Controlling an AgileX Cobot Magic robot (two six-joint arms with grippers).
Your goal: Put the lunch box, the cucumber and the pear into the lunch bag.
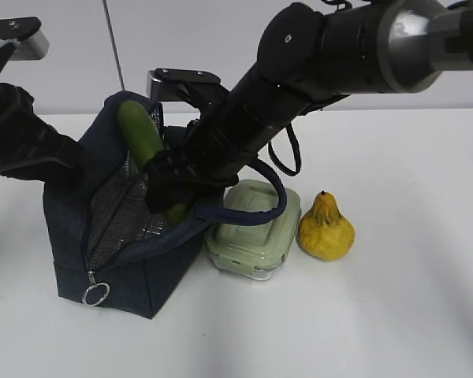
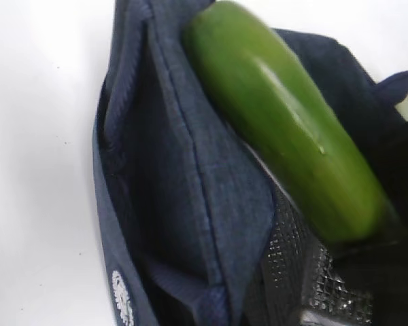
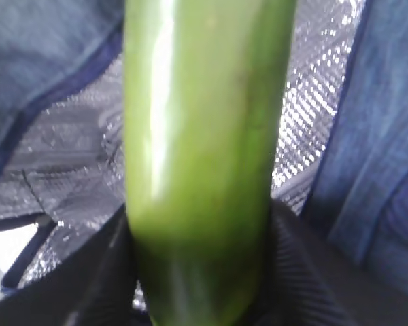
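The navy lunch bag point(image 1: 130, 276) stands open at the left, its silver lining point(image 3: 68, 149) showing. My right gripper point(image 1: 173, 193) reaches across into the opening and is opening around the dark green cucumber point(image 1: 140, 134), which slants with its lower end inside the bag and its upper end above the rim. My left gripper point(image 1: 67, 161) is at the bag's left rim, where a fold of the fabric point(image 2: 190, 170) is held up; its fingers are hidden. The sage-green lunch box point(image 1: 252, 228) sits against the bag's right side. The yellow pear point(image 1: 325, 228) stands right of the box.
The bag's looped handle point(image 1: 288, 150) lies over the lunch box lid. The metal zipper ring point(image 1: 95, 294) hangs at the bag's front corner. White table point(image 1: 394, 315) lies all around.
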